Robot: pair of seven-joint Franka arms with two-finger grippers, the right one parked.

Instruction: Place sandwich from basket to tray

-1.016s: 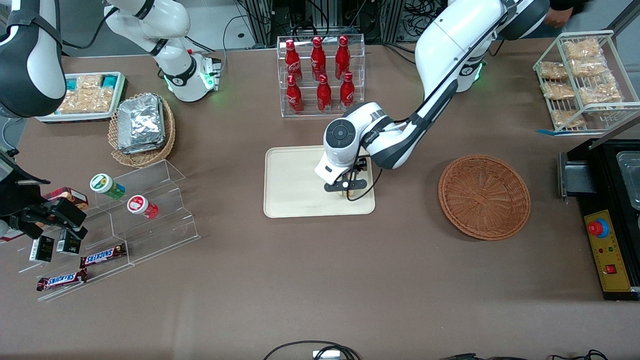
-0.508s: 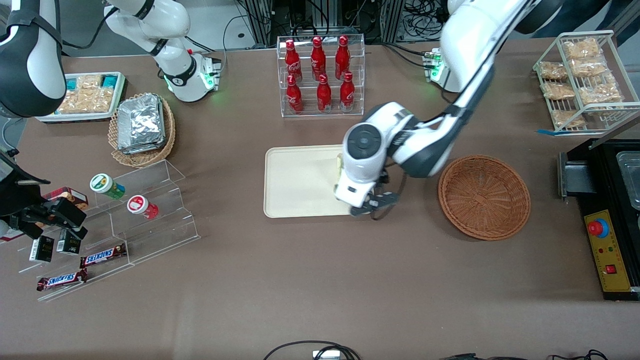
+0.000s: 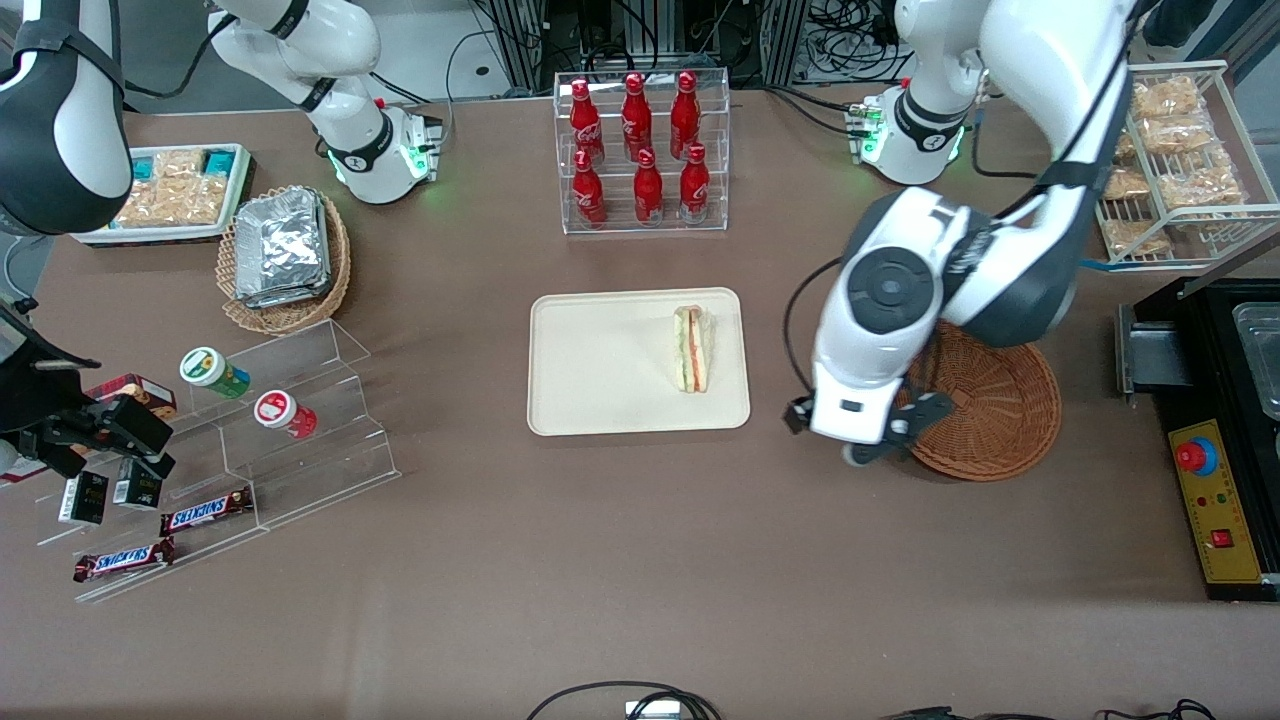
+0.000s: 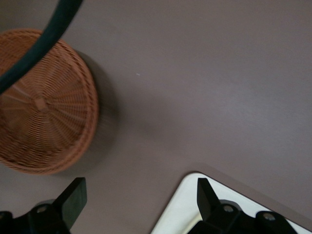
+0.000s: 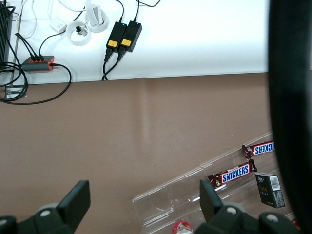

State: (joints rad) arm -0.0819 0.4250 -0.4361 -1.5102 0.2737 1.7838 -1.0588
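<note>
The sandwich [image 3: 693, 348] lies on the cream tray [image 3: 600, 365], near the tray's edge toward the working arm's end. The reddish-brown wicker basket [image 3: 985, 410] is empty and partly covered by my arm; it also shows in the left wrist view [image 4: 44, 102]. My left gripper [image 3: 868, 440] hangs above the bare table between the tray and the basket, beside the basket's rim. Its fingers [image 4: 73, 197] are spread wide apart with nothing between them. A corner of the tray [image 4: 183, 209] shows in the left wrist view.
A clear rack of red bottles [image 3: 640, 150] stands farther from the front camera than the tray. A wire rack of snack bags [image 3: 1160, 160] and a black control box [image 3: 1215, 500] are at the working arm's end. Clear stepped shelves with snacks [image 3: 250, 420] lie toward the parked arm's end.
The gripper has let go of the sandwich on the tray, opened, risen and swung away toward the basket. The sandwich now lies uncovered on the tray.
</note>
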